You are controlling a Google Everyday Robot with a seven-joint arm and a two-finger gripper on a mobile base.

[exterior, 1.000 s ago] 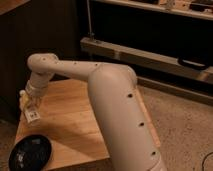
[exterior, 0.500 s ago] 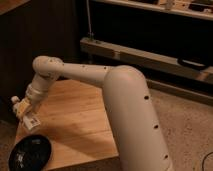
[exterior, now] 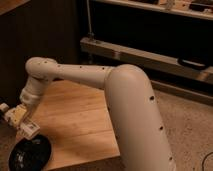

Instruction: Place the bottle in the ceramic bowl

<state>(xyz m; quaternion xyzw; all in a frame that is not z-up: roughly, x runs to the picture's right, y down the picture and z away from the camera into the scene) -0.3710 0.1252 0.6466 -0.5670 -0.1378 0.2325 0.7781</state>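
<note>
- Setting: a wooden desk [exterior: 80,125] fills the lower left of the frame, set against a dark panelled wall, with speckled floor to the right and a metal rack along the upper right.
- My arm [exterior: 100,80] reaches from the lower centre across to the left edge of the frame, wrist bent downward.
- My fingers [exterior: 20,120] sit at the lower left, over the desk's left corner, closed on the bottle [exterior: 11,114].
- The bottle is held clear of the desk, tilted, its long axis running roughly left to right, with the cap end pointing to the frame's left edge.
- The ceramic bowl [exterior: 30,155] lies at the bottom left corner, just below and slightly right of my fingers, apart from the bottle.
- Judgement: the coming move is a short travel down-frame to bring the bottle over the bowl's centre before I let go; the rim nearest me is the margin to watch.
</note>
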